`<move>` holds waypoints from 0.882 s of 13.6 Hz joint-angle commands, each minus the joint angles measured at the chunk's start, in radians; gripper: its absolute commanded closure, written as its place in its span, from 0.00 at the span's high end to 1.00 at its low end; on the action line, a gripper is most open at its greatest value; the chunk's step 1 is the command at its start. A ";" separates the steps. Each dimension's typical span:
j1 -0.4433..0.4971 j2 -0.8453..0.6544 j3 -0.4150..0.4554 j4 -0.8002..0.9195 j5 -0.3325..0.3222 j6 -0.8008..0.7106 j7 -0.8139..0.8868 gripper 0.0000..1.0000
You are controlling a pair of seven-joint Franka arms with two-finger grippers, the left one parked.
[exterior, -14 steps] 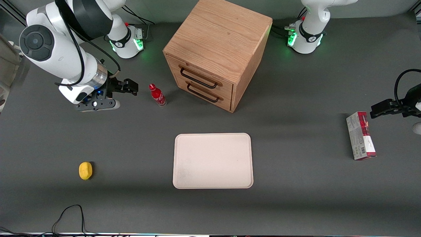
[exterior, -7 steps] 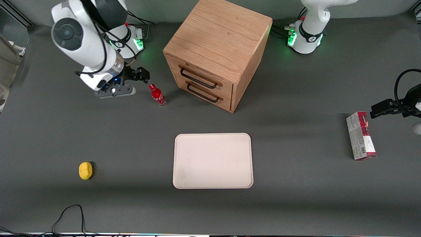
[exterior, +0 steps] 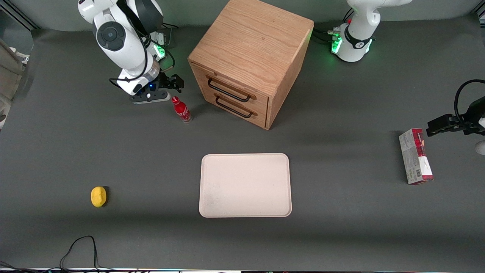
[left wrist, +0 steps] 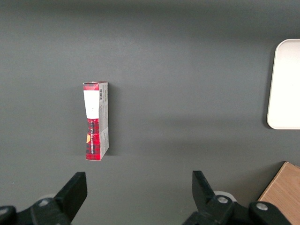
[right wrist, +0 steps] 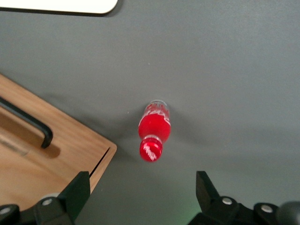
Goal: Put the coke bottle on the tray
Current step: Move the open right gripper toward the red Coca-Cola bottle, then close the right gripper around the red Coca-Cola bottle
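The coke bottle [exterior: 181,109], small, slim and red with a red cap, stands upright on the dark table beside the wooden drawer cabinet [exterior: 248,60]. It also shows in the right wrist view [right wrist: 153,132]. My gripper [exterior: 175,82] is open and empty, above the table, a little farther from the front camera than the bottle and apart from it. In the right wrist view the gripper [right wrist: 140,197] has its jaws spread wide with nothing between them. The cream-white tray [exterior: 245,185] lies flat, nearer to the front camera than the bottle and the cabinet.
The wooden cabinet has two black-handled drawers [exterior: 231,97]; its corner shows in the right wrist view [right wrist: 42,154], close to the bottle. A yellow lemon-like object [exterior: 98,196] lies toward the working arm's end. A red-and-grey carton [exterior: 415,156] lies toward the parked arm's end.
My gripper has moved away from the front camera and sideways toward the cabinet, ending close to the bottle. The bottle and tray have not moved.
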 commanded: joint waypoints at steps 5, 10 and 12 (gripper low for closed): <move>0.054 -0.017 -0.008 -0.193 0.015 0.254 0.020 0.99; 0.054 0.002 -0.008 -0.204 0.010 0.284 0.018 0.99; 0.052 0.003 -0.009 -0.202 0.008 0.291 0.018 0.97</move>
